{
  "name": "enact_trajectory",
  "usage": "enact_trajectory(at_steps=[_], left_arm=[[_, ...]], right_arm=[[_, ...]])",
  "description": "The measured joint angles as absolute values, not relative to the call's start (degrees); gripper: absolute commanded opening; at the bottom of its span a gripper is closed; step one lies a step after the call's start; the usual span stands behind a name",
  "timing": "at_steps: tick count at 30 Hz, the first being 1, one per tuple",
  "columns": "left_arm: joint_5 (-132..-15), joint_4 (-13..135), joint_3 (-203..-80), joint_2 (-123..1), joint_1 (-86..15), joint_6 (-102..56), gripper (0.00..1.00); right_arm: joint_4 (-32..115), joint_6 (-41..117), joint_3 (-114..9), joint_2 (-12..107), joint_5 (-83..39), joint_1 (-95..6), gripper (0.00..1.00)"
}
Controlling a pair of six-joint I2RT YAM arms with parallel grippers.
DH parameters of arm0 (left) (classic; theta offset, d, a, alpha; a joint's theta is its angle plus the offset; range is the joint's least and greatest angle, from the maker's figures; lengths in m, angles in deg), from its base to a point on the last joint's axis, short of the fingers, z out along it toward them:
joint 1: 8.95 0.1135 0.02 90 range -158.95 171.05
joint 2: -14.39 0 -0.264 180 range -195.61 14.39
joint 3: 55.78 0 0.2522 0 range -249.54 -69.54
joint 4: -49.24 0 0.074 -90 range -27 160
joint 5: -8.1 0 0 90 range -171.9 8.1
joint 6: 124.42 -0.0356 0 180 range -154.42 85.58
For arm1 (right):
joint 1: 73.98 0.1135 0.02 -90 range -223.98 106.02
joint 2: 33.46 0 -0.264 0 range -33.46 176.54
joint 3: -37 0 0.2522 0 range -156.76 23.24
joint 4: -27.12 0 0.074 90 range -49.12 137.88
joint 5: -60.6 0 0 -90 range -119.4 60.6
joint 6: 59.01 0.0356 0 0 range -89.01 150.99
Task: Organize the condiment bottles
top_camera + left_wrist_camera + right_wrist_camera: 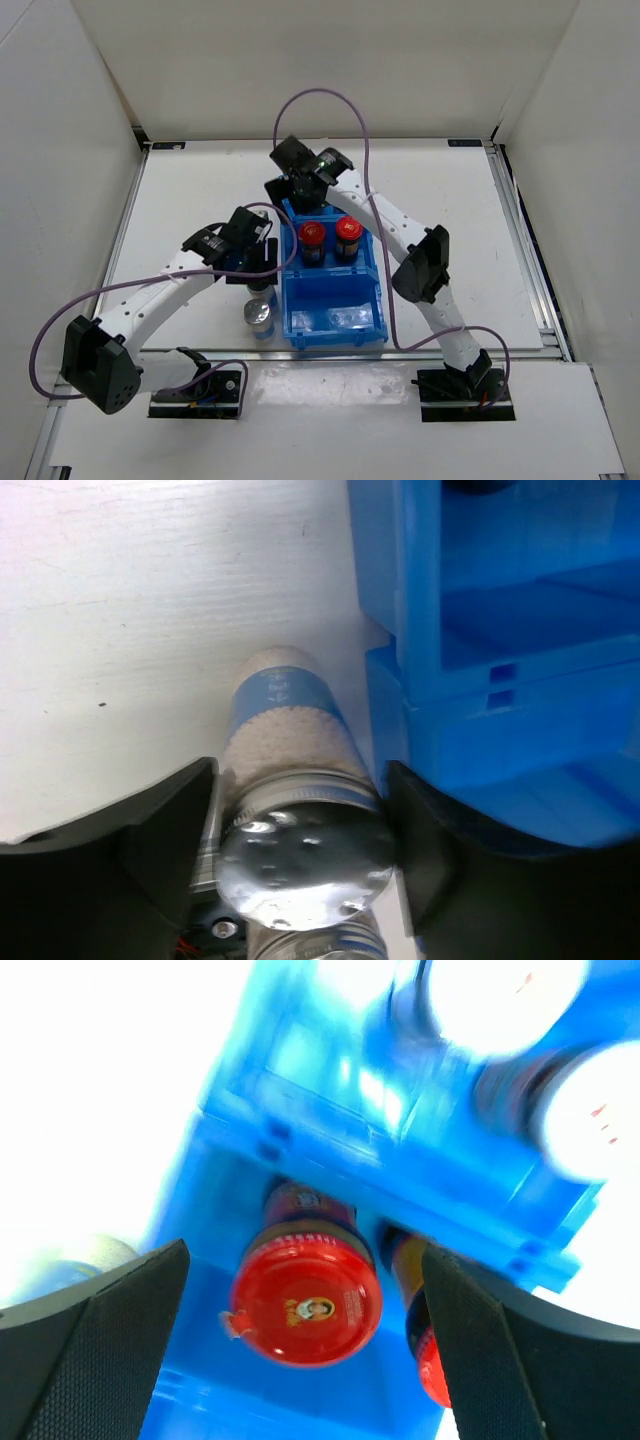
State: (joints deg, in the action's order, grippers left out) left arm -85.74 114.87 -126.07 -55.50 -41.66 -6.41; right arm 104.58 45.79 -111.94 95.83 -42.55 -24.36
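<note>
Left gripper (300,785) appears clamped on the cap of a silver-capped jar (305,855), which stands just beside the left wall of the blue bin (480,680). The finger on the bin side sits close between jar and wall, so a careless lift could catch the bin's rim or tip the second silver jar (260,315) nearby. Left arm stretches low toward the bin, wrist pitched down. Right gripper (305,1255) hangs spread and empty above the red-capped jars (305,1300) inside the bin.

Bin (336,340): bright blue. Red-capped jars (313,234): dark bodies. Silver-capped jar (300,855): blue label band. White-capped jars (590,1110): small red marks.
</note>
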Motion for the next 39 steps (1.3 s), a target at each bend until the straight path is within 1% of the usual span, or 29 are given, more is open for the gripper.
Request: enact_trajectory(at_steps=[1,3,4,5,6,7,10,15,18,20,22,24,27,31,35,39], left_arm=[[-85.63,114.81,-126.27,-55.76,-41.7,-6.35,0.67],[-85.74,114.9,-126.73,-56.26,-41.74,-6.91,0.54],[-85.87,115.09,-126.94,-56.35,-41.74,-7.09,0.33],[-86.26,115.49,-127.29,-56.61,-41.74,-7.07,0.25],[-86.87,116.08,-127.88,-57.01,-41.74,-7.13,0.11],[-87.84,116.93,-128.89,-57.53,-41.74,-7.29,0.11],[-92.1,121.37,-135.23,-59.91,-41.77,-7.42,0.11],[-96.47,127.03,-153.15,-61.84,-41.74,-8.51,0.11],[-96.34,129.67,-166.05,-63.61,-43.34,-9.36,0.11],[-96.23,129.89,-171.62,-64.2,-46.23,-9.91,0.11],[-95.9,129.91,-174.37,-64.37,-51.14,-9.93,0.11],[-94.81,129.47,-174.11,-64.42,-56.35,-9.84,0.11],[-92.4,126.85,-169.37,-65.33,-63.19,-9.23,0.11],[-91.51,121.8,-161.67,-69.57,-68.24,-8.86,0.11],[-91.46,116.62,-156.21,-76.02,-70.68,-8.82,0.11],[-91.51,113.02,-155.31,-81.01,-71.6,-8.99,0.11]], right_arm=[[106.02,45.79,-115.92,96.86,-42.83,-24.36,1.0],[110.11,45.9,-130.28,100.88,-43.99,-24.36,1.0],[111.29,45.99,-136.74,102.39,-44.56,-24.36,1.0],[112.12,46.06,-142.19,103.46,-45.19,-24.36,1.0],[112.58,46.14,-146.32,104.01,-45.94,-24.36,1.0],[112.93,46.28,-148.7,103.59,-46.74,-24.36,1.0],[114.85,47.13,-148.72,100.05,-48.65,-24.36,1.0],[116.67,48.16,-148.42,96.16,-52.23,-24.36,1.0],[117.32,49.84,-142.01,91.44,-54.61,-24.6,1.0],[117.58,51.7,-135.65,87.09,-55.49,-25.27,1.0],[117.45,53.82,-128.68,82.15,-55.88,-27.0,1.0],[117.5,55.65,-120.79,76.55,-56.34,-29.65,1.0],[117.28,57.71,-108.33,67.92,-56.51,-34.91,1.0],[118.0,59.15,-94.36,57.23,-54.18,-43.44,1.0],[119.16,59.06,-90.3,50.79,-52.38,-46.65,1.0],[119.09,58.23,-90.32,48.49,-51.07,-46.61,1.0]])
